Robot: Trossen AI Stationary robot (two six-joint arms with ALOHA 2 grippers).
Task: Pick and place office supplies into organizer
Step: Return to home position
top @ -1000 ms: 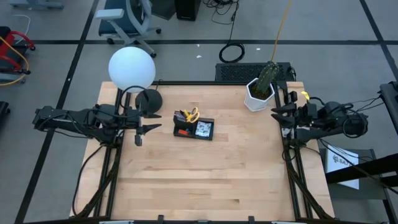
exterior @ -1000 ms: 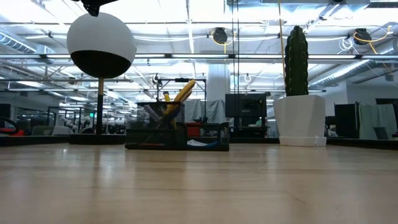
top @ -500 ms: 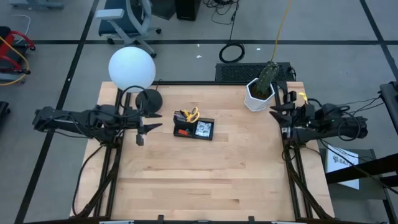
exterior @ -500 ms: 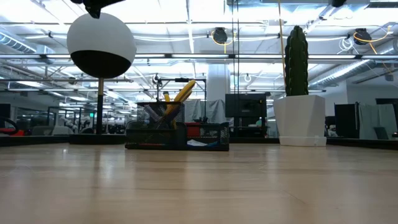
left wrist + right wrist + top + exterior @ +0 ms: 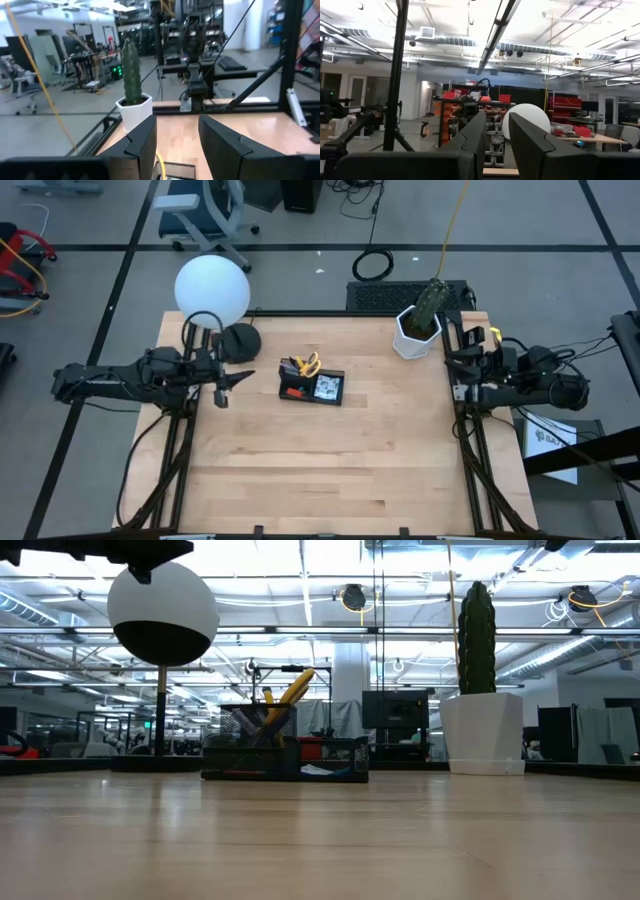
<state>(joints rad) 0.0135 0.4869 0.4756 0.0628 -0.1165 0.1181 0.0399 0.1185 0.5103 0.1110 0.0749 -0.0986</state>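
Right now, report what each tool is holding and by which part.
Nothing is held. The left tool and the right tool both show an empty gap between their fingers. The yellow-handled scissors stand in the organizer.

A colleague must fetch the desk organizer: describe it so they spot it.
On the light wooden table, look between the white globe lamp and the white potted cactus. The small black rectangular mesh organizer stands there; only it shows yellow scissor handles.
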